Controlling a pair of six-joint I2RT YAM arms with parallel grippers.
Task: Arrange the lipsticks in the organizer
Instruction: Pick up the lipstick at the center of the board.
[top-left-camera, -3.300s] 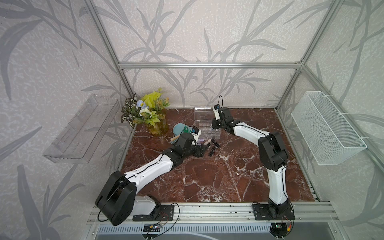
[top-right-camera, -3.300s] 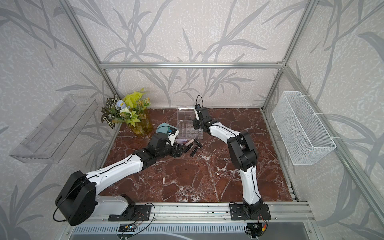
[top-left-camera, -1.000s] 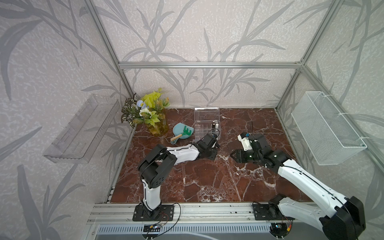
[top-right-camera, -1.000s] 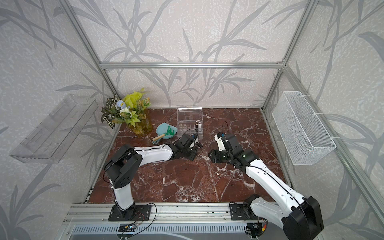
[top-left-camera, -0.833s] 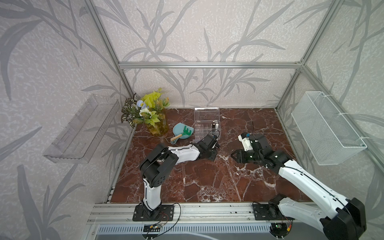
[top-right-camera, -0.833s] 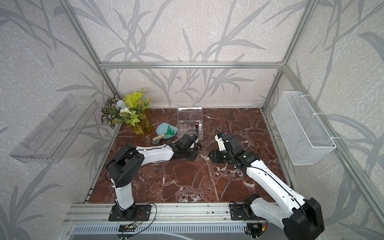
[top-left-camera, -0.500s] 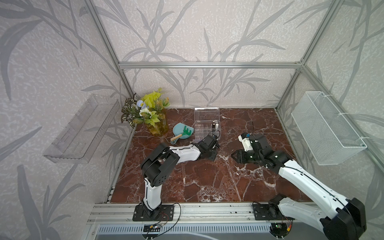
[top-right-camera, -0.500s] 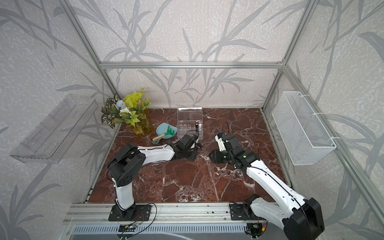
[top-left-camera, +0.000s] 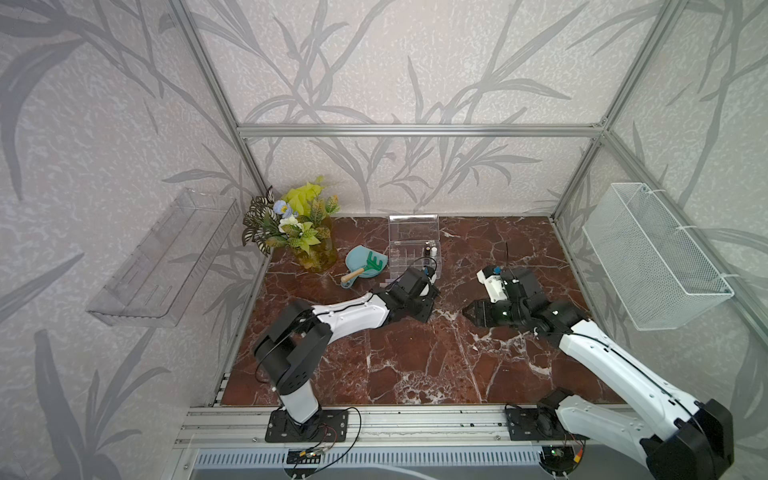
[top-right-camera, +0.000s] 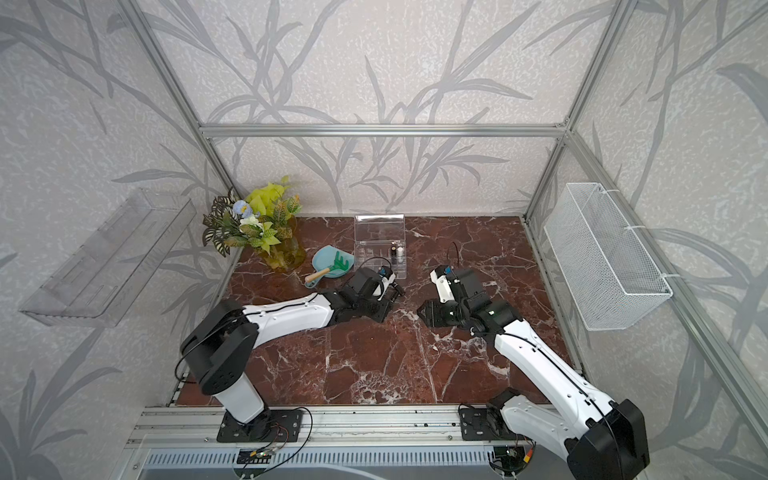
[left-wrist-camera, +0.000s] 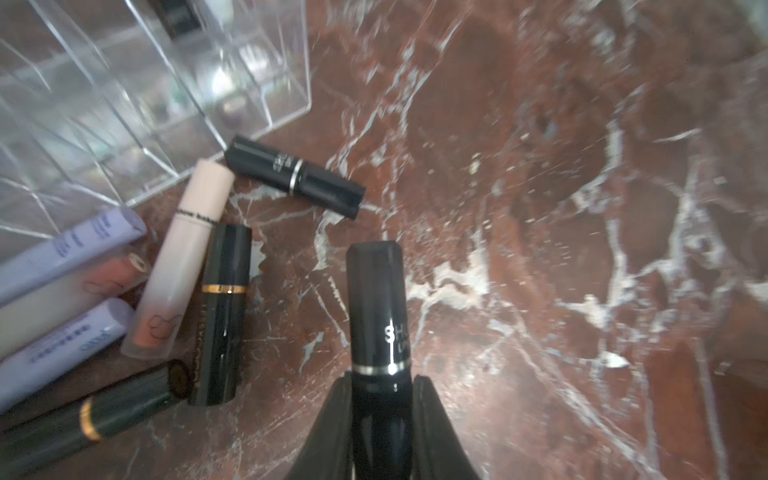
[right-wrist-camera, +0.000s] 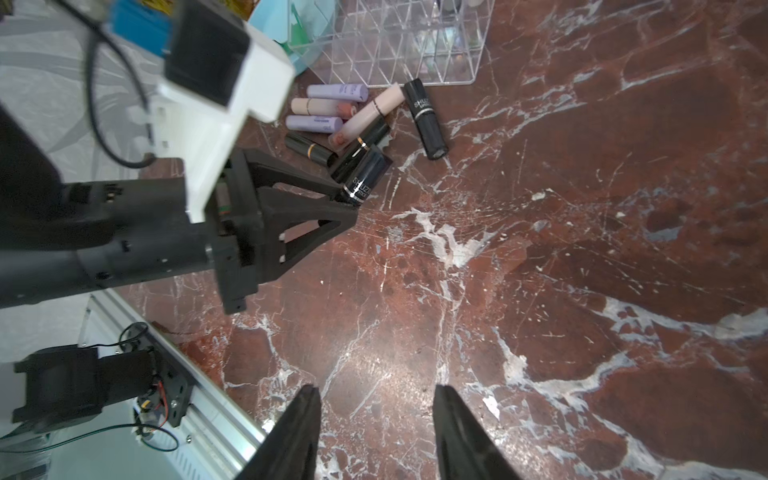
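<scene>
In the left wrist view my left gripper (left-wrist-camera: 381, 380) is shut on a black lipstick (left-wrist-camera: 378, 316) with a silver band, tilted just above the marble. The right wrist view shows the same grip on the lipstick (right-wrist-camera: 365, 176). Several loose lipsticks lie beside it: a black one (left-wrist-camera: 295, 174), a pale pink one (left-wrist-camera: 183, 257), a black one with a gold band (left-wrist-camera: 222, 311) and a lilac one (left-wrist-camera: 70, 245). The clear organizer (top-left-camera: 405, 257) stands behind them, lid up, with a dark tube (top-left-camera: 427, 249) and a white tube (top-left-camera: 433, 250) upright inside. My right gripper (right-wrist-camera: 376, 392) is open with nothing between its fingers, to the right of the pile.
A green toy rake (top-left-camera: 372, 262) lies on a blue dustpan left of the organizer. A vase of plants (top-left-camera: 303, 232) stands at the back left. A wire basket (top-left-camera: 652, 257) hangs on the right wall, a clear tray (top-left-camera: 162, 257) on the left wall.
My left gripper has closed on the black lipstick beside the pile. The right arm, at the organizer three seconds ago, has drawn back to the right and has moved only a little over the last second.
</scene>
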